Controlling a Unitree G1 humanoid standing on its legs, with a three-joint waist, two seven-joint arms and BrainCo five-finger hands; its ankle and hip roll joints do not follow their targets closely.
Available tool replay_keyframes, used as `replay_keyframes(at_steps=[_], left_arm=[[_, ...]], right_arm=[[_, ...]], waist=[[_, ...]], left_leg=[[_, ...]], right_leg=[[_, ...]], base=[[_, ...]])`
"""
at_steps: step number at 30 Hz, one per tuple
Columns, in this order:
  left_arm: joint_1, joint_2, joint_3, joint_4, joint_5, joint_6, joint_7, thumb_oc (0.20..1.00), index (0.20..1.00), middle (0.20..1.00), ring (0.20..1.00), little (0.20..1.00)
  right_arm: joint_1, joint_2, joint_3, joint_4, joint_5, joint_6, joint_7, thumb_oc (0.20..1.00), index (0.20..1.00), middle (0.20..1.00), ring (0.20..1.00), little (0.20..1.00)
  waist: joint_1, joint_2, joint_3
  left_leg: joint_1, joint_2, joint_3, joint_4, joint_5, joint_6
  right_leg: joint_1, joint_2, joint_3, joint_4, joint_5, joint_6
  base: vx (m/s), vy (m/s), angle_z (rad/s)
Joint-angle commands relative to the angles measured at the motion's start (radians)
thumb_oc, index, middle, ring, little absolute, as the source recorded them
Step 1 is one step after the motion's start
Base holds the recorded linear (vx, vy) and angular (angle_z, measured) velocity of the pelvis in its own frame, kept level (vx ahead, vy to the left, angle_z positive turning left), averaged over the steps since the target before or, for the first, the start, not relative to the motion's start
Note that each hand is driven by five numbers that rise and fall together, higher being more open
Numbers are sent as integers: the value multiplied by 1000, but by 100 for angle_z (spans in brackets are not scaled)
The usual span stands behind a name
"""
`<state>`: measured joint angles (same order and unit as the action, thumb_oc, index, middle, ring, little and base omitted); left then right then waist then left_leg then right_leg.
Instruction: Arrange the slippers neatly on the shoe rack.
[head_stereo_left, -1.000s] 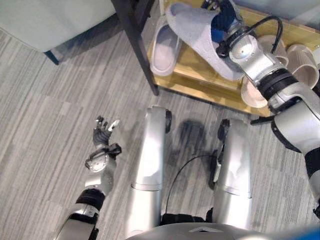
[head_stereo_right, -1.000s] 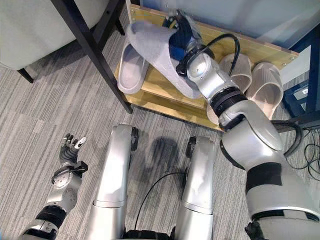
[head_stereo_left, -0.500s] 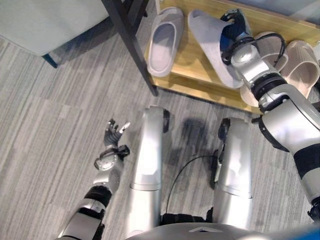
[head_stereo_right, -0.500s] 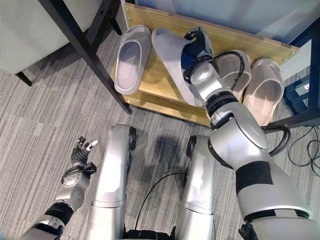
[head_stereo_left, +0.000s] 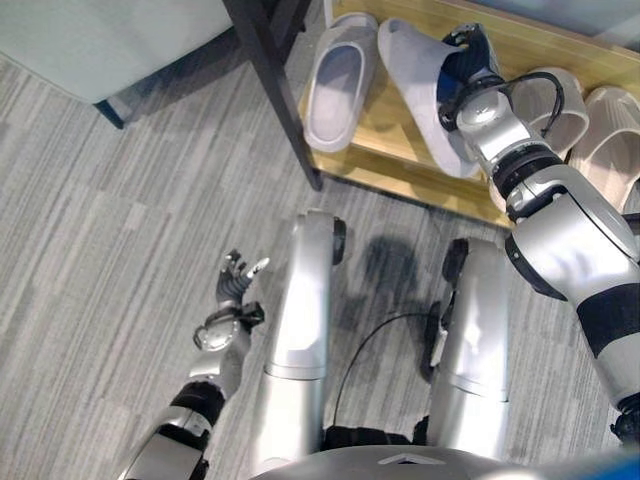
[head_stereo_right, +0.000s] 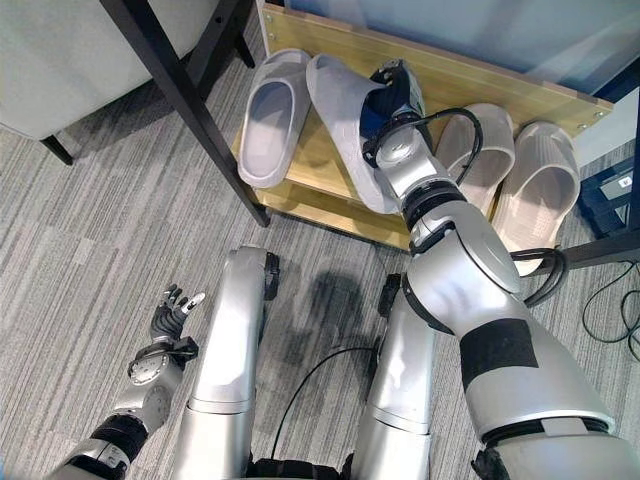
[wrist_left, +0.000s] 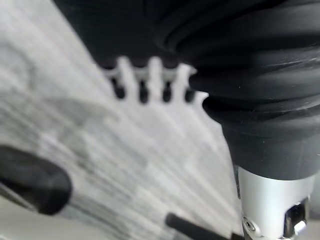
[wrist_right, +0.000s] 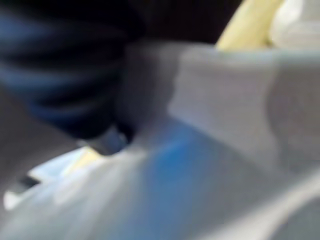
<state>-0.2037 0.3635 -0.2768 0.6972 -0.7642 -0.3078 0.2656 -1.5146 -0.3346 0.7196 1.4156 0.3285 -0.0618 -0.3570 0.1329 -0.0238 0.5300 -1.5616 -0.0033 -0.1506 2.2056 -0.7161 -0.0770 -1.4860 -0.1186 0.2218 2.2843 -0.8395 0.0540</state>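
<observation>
A low wooden shoe rack (head_stereo_left: 400, 155) stands ahead of me. One grey slipper (head_stereo_left: 335, 80) lies on its shelf at the left. A second grey slipper (head_stereo_right: 345, 125) rests right beside it, toe away from me, with my right hand (head_stereo_right: 392, 92) curled over its strap; up close the right wrist view shows this grey slipper (wrist_right: 225, 110). Two beige slippers (head_stereo_right: 480, 150) (head_stereo_right: 540, 185) lie side by side on the right of the shelf. My left hand (head_stereo_left: 238, 282) hangs open and idle over the carpet at the lower left, its fingers (wrist_left: 142, 82) straight.
A black slanted furniture leg (head_stereo_left: 280, 100) stands just left of the rack, close to the first grey slipper. A pale seat (head_stereo_left: 110, 40) sits at the far left. Grey striped carpet (head_stereo_left: 100, 250) covers the floor in front.
My right hand has brought the grey slipper down from a raised tilt to the shelf beside the other grey one. The left hand has drifted slightly nearer to me.
</observation>
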Motion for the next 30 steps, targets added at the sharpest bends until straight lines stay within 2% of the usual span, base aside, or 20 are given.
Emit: replay_keyframes(at_steps=[1,9,10,11,12,16,18,30], left_arm=[[-35,20,-76,-60,48,-22,-15,1000,1000,1000,1000,1000],[-52,8,-120,-49,94,-24,-7,1000,1000,1000,1000,1000],[-53,6,-123,-46,96,-23,-7,1000,1000,1000,1000,1000],[-53,6,-123,-46,96,-23,-7,1000,1000,1000,1000,1000],[-48,6,-131,-45,103,-24,-10,1000,1000,1000,1000,1000],[-43,4,-137,-21,114,-23,-20,1000,1000,1000,1000,1000],[-52,-16,-147,42,106,-15,-31,1000,1000,1000,1000,1000],[-60,2,-157,30,191,-19,10,1000,1000,1000,1000,1000]], right_arm=[[-134,-46,-24,43,10,-30,-23,200,200,200,200,200],[-115,-66,-55,85,23,-28,-24,200,200,200,200,200],[-113,-69,-59,86,39,-32,-22,238,238,238,238,238],[-113,-69,-59,86,39,-32,-22,238,238,238,238,238],[-108,-74,-56,79,58,-40,-12,1000,1000,1000,1000,1000],[-100,-79,-51,48,104,-58,16,1000,1000,1000,1000,1000],[-109,-89,-35,61,88,-47,28,1000,1000,1000,1000,1000],[-30,-87,-59,-47,100,-82,10,1000,1000,1000,1000,1000]], waist=[[66,14,-10],[69,29,-10],[68,31,-10],[68,31,-10],[67,33,-10],[64,33,-10],[61,26,-10],[39,19,-10]], left_leg=[[-8,-16,-74,106,-99,70],[-8,-12,-56,112,-109,73],[-8,-11,-52,114,-111,73],[-8,-11,-52,114,-111,73],[-8,-10,-50,116,-112,73],[-8,-10,-44,113,-109,70],[-8,-11,-39,112,-107,65],[-8,-7,-33,107,-110,65]], right_leg=[[69,-38,110,124,122,-118],[74,-43,114,127,126,-118],[75,-43,115,130,125,-119],[75,-43,115,130,125,-119],[76,-42,118,133,124,-121],[76,-39,124,139,121,-126],[73,-43,133,147,120,-130],[69,-35,139,144,127,-134]], base=[[1,31,2],[1,6,2],[3,-1,5],[2,4,5],[0,4,5],[1,0,1],[0,0,0],[-10,10,-1]])
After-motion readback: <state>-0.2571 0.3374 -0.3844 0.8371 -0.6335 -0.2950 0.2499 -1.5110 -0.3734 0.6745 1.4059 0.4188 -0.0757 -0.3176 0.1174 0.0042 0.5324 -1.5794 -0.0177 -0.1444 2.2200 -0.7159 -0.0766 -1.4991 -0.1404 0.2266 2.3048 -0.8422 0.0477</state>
